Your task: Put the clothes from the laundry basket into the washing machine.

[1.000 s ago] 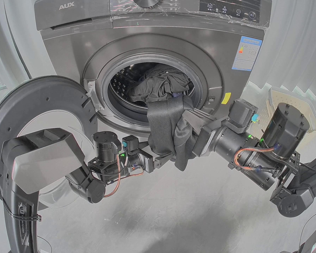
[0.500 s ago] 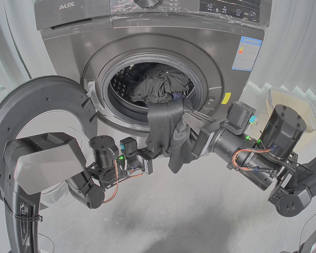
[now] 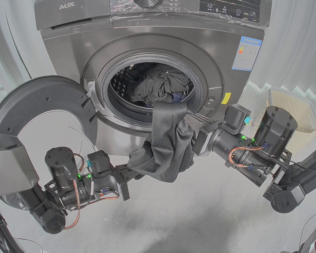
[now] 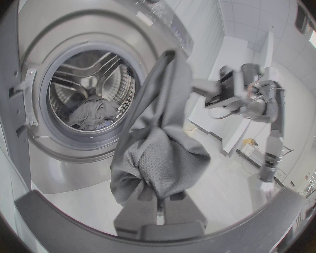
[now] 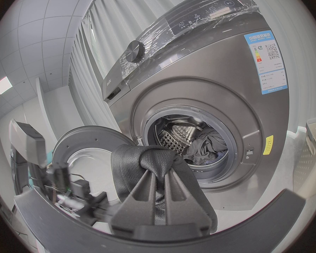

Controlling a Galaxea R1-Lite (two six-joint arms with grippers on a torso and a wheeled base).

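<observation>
**Head view:** The washing machine (image 3: 147, 43) stands with its door (image 3: 42, 99) swung open to the left. A black garment (image 3: 170, 137) has its upper end at the drum's lower lip. Its long axis runs downward, and the lower end bends toward the robot's left. Other dark clothes (image 3: 158, 83) lie inside the drum. The laundry basket (image 3: 295, 113) stands to the right of the machine.

**Left wrist view:** The left gripper (image 4: 160, 197) is clamped tight on the garment's bunched lower end.

**Right wrist view:** The right gripper (image 5: 160, 174) is pinched closed on a fold of the garment, in front of the opening.
</observation>
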